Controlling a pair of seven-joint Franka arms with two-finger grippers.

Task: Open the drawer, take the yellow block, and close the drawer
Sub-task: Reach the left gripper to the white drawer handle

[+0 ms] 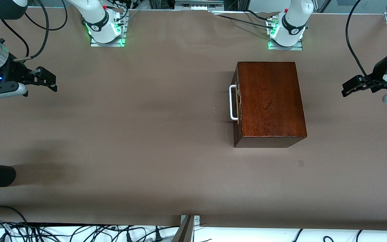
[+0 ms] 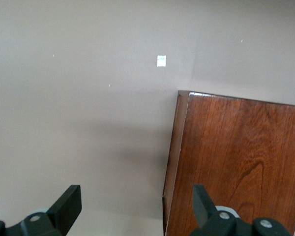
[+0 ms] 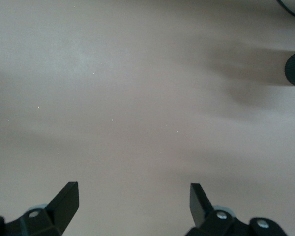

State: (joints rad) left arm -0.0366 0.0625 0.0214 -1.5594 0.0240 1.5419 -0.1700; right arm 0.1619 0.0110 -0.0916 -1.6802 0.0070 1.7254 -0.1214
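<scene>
Glossy dark mahogany box (image 1: 270,99), wood grain plain under a smooth polished finish, catching light along the top. Reddish-brown wooden drawer (image 1: 235,104) front, with a smooth white loop handle (image 1: 232,102), plastic or coated metal, hard to tell. Matt brown table (image 1: 129,141) covering, faintly creased, perhaps paper or thin cloth. Matt black left gripper (image 2: 136,206) and right gripper (image 3: 134,204), fingers apart, plastic-looking, with small bright metal screws.
</scene>
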